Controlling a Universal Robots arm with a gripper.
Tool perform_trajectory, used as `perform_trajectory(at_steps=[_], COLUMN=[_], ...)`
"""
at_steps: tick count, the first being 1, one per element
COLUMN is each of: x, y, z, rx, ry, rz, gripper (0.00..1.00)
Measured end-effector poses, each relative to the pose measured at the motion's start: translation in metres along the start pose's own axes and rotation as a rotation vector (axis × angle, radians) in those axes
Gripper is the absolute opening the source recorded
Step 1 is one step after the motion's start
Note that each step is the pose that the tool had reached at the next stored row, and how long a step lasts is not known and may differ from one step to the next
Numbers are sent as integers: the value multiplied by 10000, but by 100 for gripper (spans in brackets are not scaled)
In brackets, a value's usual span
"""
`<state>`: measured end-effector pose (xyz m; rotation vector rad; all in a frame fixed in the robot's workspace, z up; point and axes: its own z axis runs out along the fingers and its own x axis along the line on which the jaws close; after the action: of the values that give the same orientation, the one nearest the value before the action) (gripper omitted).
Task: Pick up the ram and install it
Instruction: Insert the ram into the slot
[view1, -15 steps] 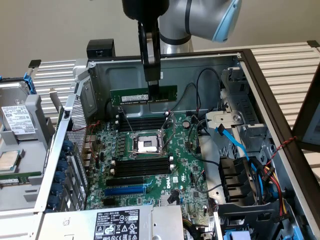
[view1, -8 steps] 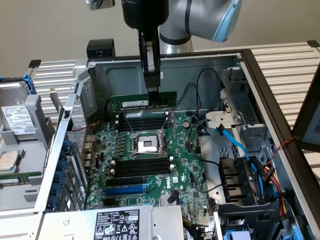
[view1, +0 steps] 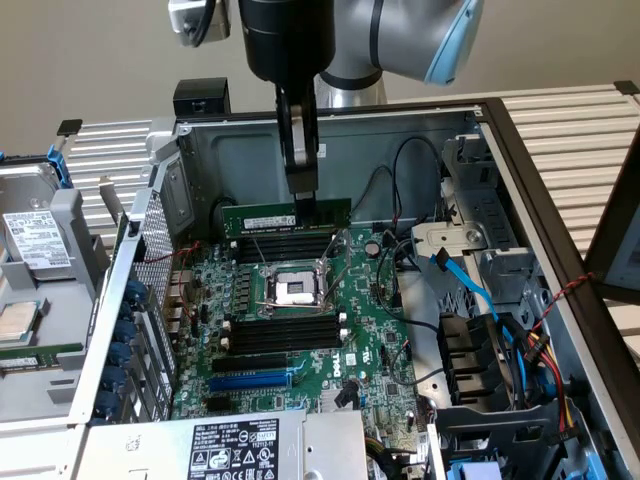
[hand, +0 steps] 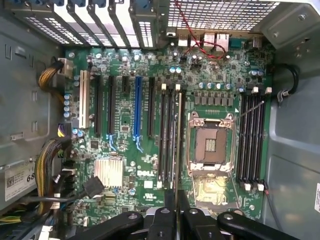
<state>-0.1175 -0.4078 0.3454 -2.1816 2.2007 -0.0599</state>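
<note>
I have the hand (view1: 301, 190) pinched on the top edge of the ram (view1: 255, 214), which hangs level inside the open computer case. It is just above the black memory slots (view1: 285, 248) between the CPU socket (view1: 295, 290) and the motherboard's (view1: 370, 340) far edge in the exterior view. I judge the pick-up done and the install in hand; seating calls for the stick's lower edge square over one slot and a straight downward press.
</note>
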Motion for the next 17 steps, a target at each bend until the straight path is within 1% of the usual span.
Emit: perform_trajectory(at_steps=[17], x=[1], y=[50], z=[307], rx=[2], ry=[16], rz=[273], gripper=[13])
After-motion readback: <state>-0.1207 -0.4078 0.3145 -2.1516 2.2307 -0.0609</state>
